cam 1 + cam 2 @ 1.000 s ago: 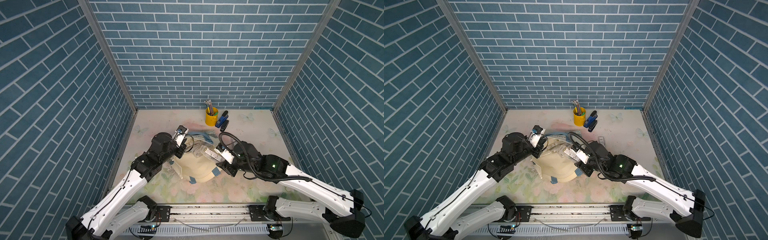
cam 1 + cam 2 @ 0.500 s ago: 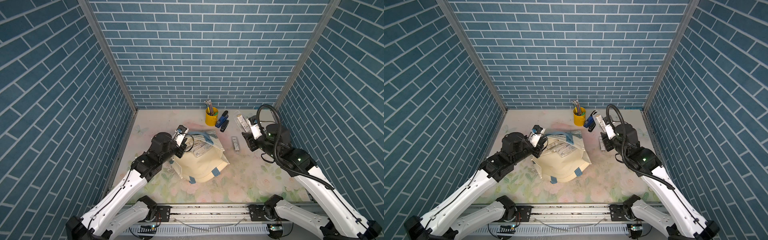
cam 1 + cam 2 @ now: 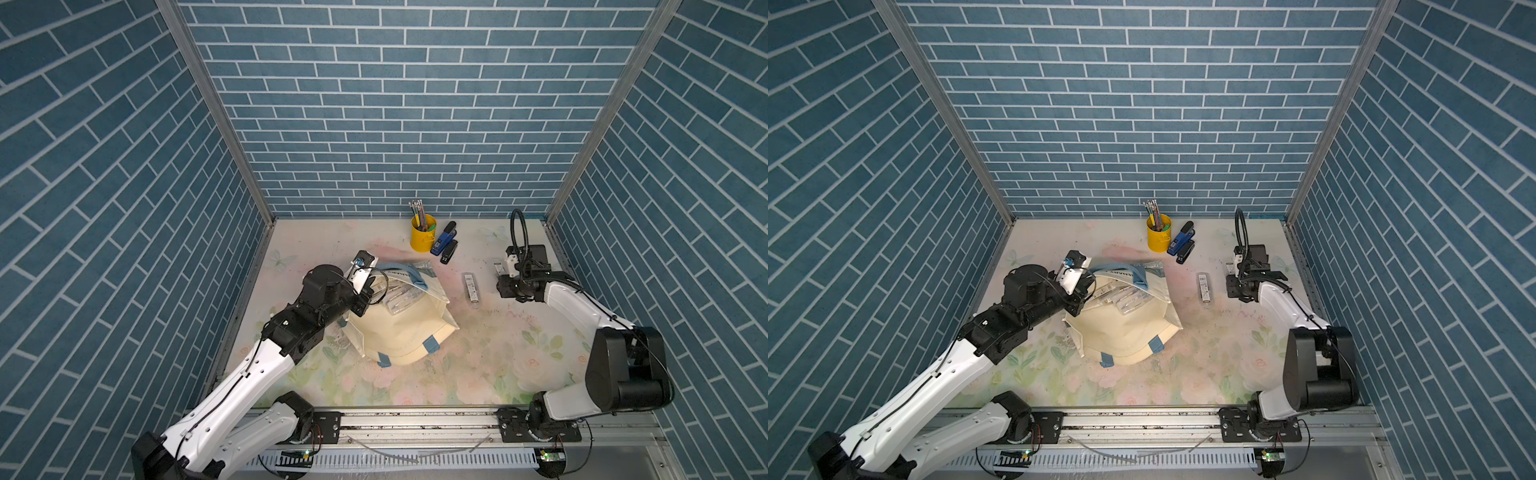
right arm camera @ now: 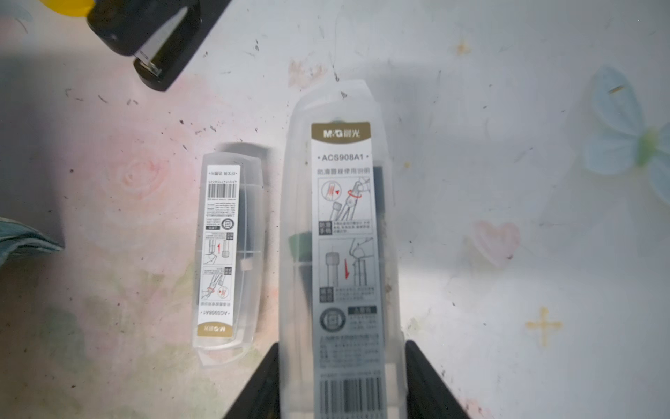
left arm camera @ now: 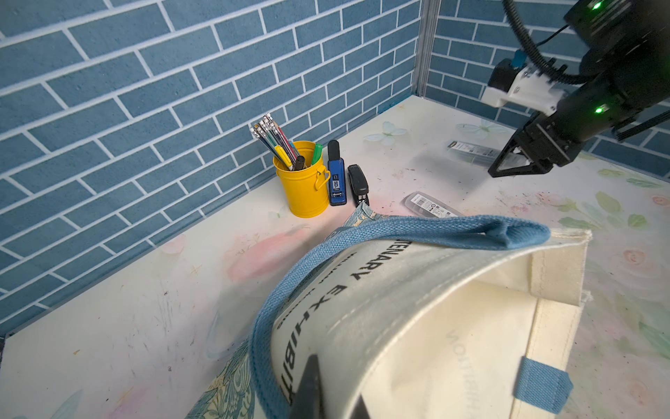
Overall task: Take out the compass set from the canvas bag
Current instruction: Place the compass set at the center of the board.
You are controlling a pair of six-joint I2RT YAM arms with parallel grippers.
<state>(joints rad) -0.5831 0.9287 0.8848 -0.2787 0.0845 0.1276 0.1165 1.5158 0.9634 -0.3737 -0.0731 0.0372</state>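
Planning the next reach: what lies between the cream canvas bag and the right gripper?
A clear plastic compass case lies flat between the cream canvas bag and the right gripper, which grips a second case; both top views show it.

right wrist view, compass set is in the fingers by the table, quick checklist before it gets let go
1. Grip: ok, right gripper fingers press both sides of the held compass set.
2. Clear of the compass set on the table: ok, a gap between them.
3. Held case resting on the table: cannot tell.
4. The black stapler out of the way: ok, apart.
5. The left gripper pinching the canvas bag rim: ok, mouth open.
6. Bag emptied: not ok, clear cases show inside.
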